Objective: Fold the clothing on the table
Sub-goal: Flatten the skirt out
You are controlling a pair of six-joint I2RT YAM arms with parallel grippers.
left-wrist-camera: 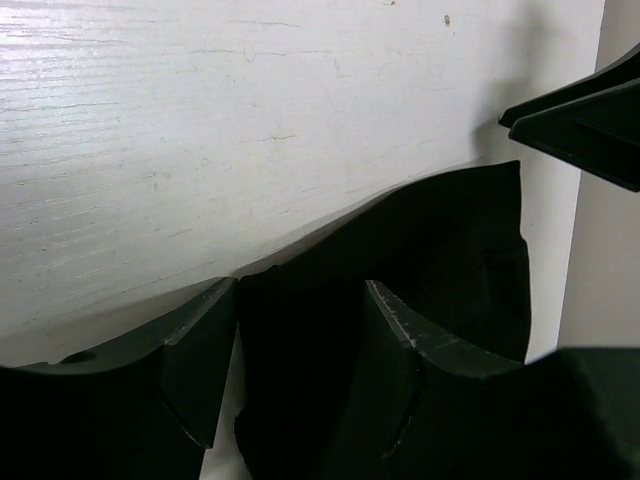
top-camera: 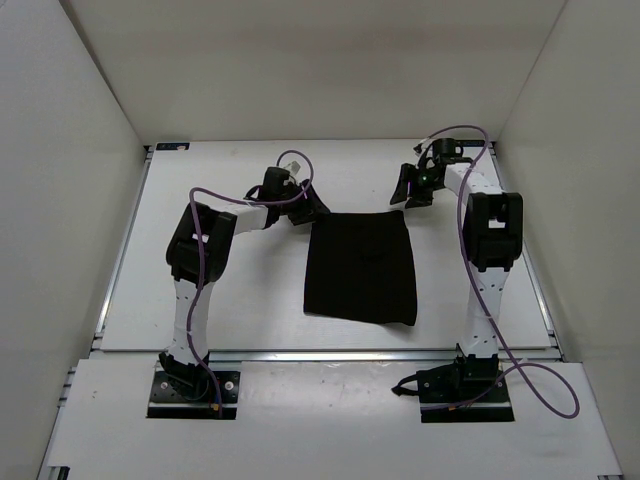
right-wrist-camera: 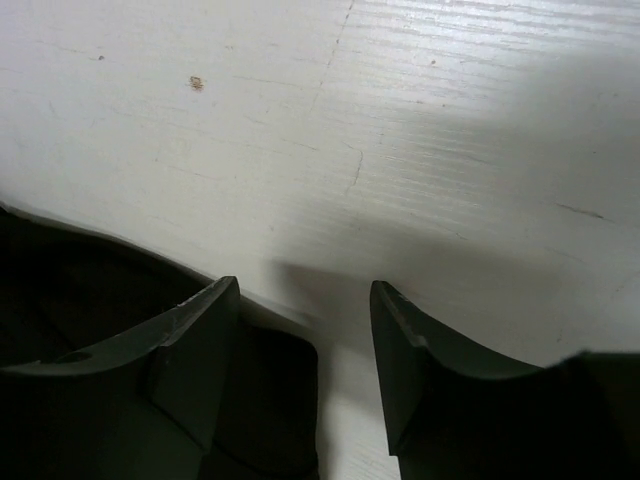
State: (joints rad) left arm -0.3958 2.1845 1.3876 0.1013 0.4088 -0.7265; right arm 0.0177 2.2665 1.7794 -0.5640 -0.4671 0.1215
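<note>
The black clothing [top-camera: 360, 265] lies flat as a rough rectangle in the middle of the white table [top-camera: 210, 300]. My left gripper [top-camera: 306, 210] is at its far left corner. In the left wrist view the jaws [left-wrist-camera: 298, 300] stand apart, with the clothing [left-wrist-camera: 450, 240] filling the gap between the fingers [left-wrist-camera: 200, 350]. My right gripper [top-camera: 411, 188] is at the far right corner. In the right wrist view it [right-wrist-camera: 304, 290] is open. A rounded corner of the clothing [right-wrist-camera: 275, 400] sits against the left finger [right-wrist-camera: 195, 350], with bare table beside the other finger.
White walls enclose the table on the left, far and right sides. A metal rail [top-camera: 320, 352] runs along the near edge in front of the arm bases. Purple cables [top-camera: 205, 260] loop along both arms. The right gripper's fingers [left-wrist-camera: 590, 115] show at the left wrist view's upper right.
</note>
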